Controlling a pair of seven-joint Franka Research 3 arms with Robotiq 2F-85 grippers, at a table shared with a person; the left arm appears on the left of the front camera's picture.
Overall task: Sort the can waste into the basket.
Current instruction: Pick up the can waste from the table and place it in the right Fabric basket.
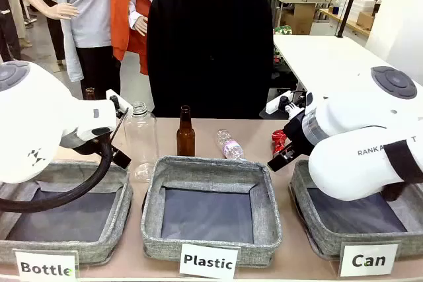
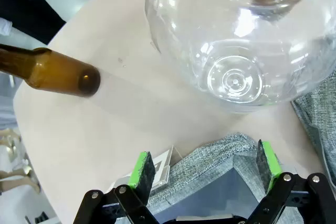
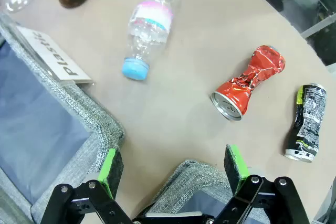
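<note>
The can waste (image 3: pixel 248 83) all lies on the bench (image 3: pixel 178 103), so 0 of the 2 cans are sorted.

The right gripper (image 3: pixel 173 165) hangs with its green pads spread wide and nothing between them. It is over a corner of the basket (image 1: pixel 316 237) labelled "Can". Past that corner the crushed red can (image 3: pixel 247 85) lies on its side, its silver end turned toward the gripper. The black-and-silver can (image 3: pixel 306 123) lies near it but apart, closer to the bench edge. A small clear plastic bottle (image 3: pixel 148 24) lies further off, beside the "Plastic" bin (image 3: pixel 79 114).

The left gripper (image 2: pixel 205 165) is also spread and empty, over a corner of a grey fabric bin (image 2: pixel 220 156). A clear jar (image 2: pixel 236 51) and a brown glass bottle (image 2: pixel 58 74) stand beyond it.

The part of the basket's dark bottom that shows is bare; the right arm hides the rest. Both picks and both drops look to remain, and the red can seems the easier first reach.
</note>
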